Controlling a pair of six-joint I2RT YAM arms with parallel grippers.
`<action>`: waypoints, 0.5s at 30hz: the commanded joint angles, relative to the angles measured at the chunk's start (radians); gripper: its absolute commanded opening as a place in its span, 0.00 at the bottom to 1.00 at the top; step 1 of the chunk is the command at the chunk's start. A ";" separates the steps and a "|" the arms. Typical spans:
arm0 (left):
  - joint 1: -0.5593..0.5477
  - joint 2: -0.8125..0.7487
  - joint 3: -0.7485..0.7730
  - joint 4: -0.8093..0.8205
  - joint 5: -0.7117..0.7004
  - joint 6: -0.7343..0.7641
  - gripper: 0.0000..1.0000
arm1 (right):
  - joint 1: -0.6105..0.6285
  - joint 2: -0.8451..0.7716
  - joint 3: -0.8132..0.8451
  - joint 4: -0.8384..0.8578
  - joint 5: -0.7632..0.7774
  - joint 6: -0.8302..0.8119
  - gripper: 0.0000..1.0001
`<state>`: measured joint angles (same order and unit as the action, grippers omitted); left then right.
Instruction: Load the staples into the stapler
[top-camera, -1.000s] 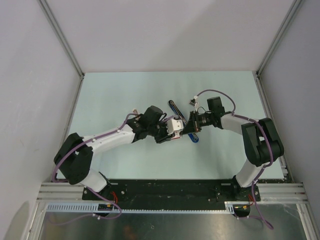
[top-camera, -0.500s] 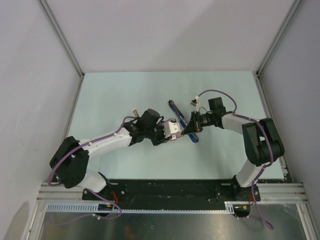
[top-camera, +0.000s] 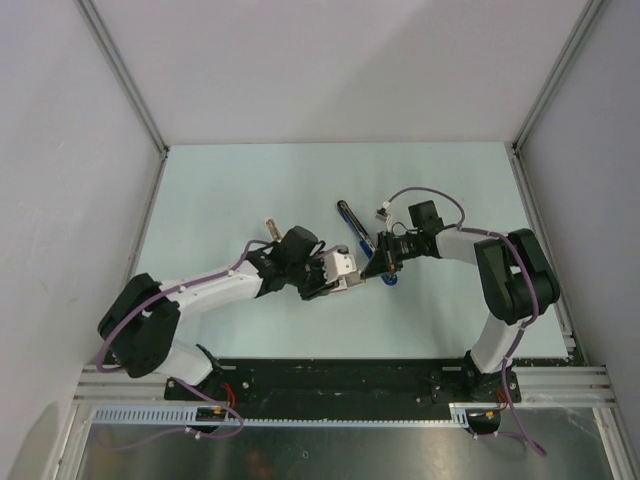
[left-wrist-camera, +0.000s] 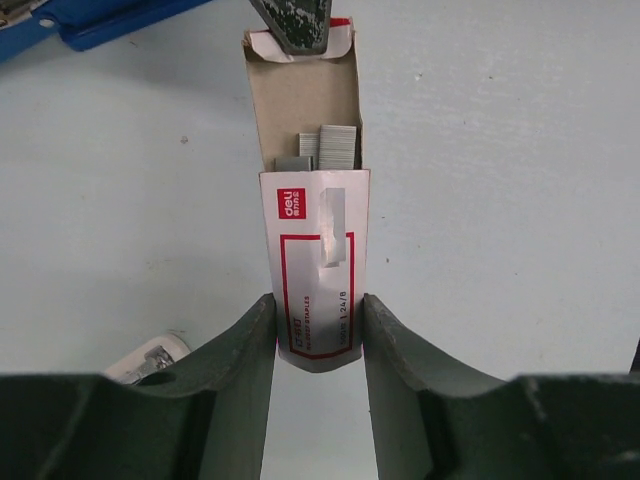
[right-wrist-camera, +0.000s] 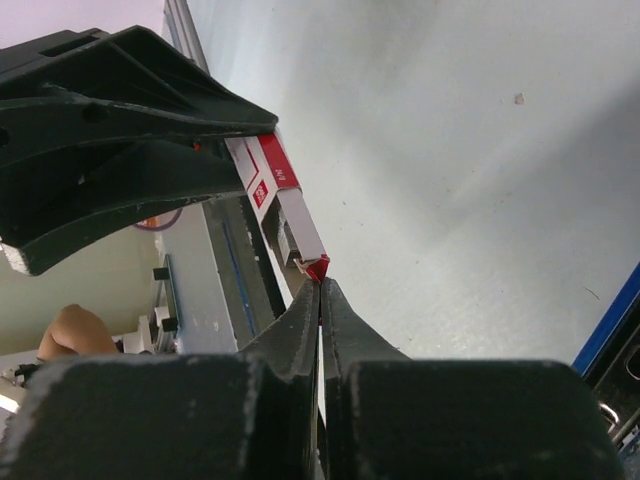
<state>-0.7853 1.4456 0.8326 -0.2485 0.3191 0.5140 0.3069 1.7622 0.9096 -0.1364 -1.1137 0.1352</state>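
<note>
Left tool (left-wrist-camera: 318, 308) is narrow, clamped on the near end of the staple box (left-wrist-camera: 318, 270) at desk (top-camera: 230, 200) centre. The tray (left-wrist-camera: 300, 100) is slid partway out and the staples (left-wrist-camera: 330, 148) sit in it right at the box mouth. Right tool (right-wrist-camera: 320, 288) is fully closed, pinching the tray's red-edged end flap. The stapler (top-camera: 352, 222) lies on the desk just behind both tools, neither touching it, its blue end partly hidden under the right tool.

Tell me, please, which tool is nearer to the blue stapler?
Right. The right tool, pinching the staple box by its flap, sits beside the stapler; the left tool holds the box's other end, farther off.
</note>
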 joint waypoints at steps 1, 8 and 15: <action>-0.011 0.006 -0.017 0.006 0.022 -0.039 0.42 | 0.026 0.040 0.031 -0.018 0.022 -0.032 0.00; -0.027 0.034 -0.033 0.006 0.011 -0.055 0.43 | 0.044 0.070 0.031 -0.004 0.043 -0.021 0.01; -0.052 0.046 -0.058 0.004 -0.003 -0.056 0.43 | 0.043 0.071 0.031 -0.006 0.057 -0.023 0.01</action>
<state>-0.8124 1.4929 0.7963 -0.2520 0.3122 0.4778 0.3485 1.8297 0.9100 -0.1490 -1.0695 0.1253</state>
